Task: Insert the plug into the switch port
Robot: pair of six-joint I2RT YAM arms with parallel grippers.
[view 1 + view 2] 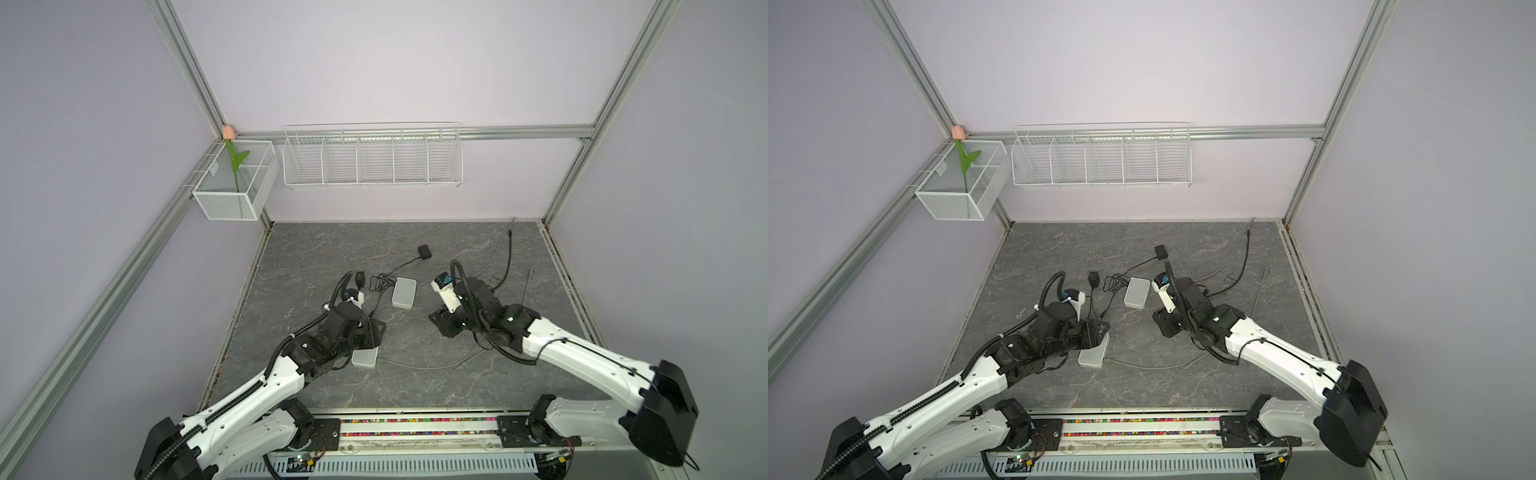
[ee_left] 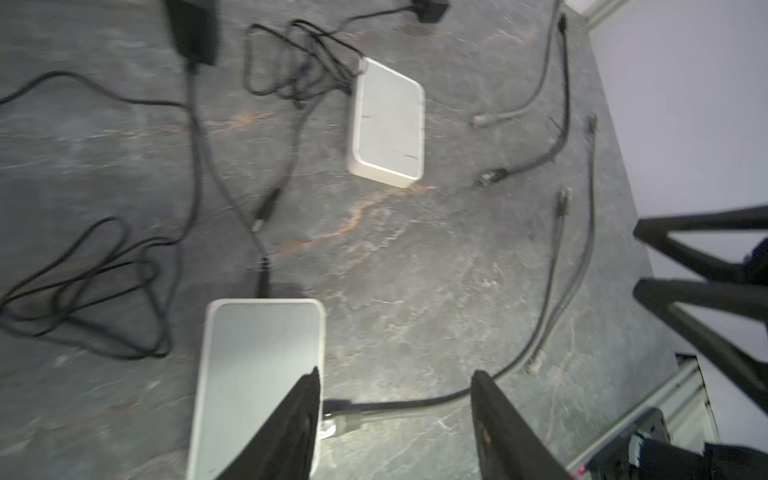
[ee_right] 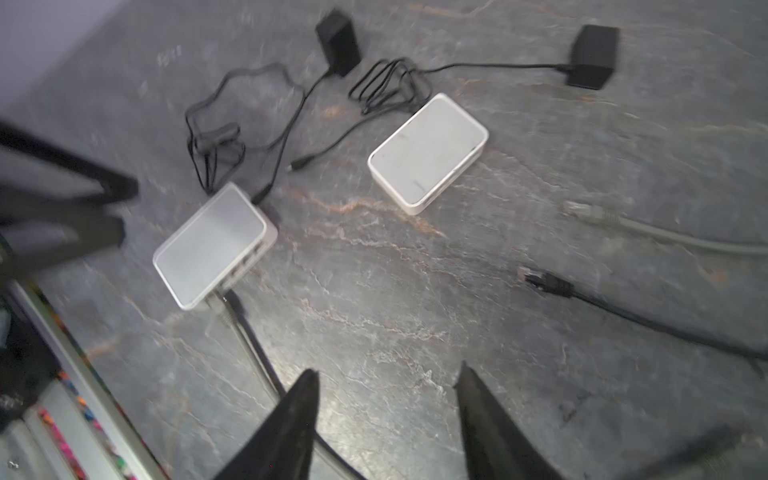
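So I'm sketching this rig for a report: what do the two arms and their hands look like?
The left arm and right arm have white shells with black joints. A ribbed black hose runs along the left one; a thin black cable loops beside the right. The left hand and right hand each have two tapering black fingers.

White switch [image 2: 262,374], grey cable [image 2: 415,403], dark grey marble-veined tabletop [image 2: 415,270].
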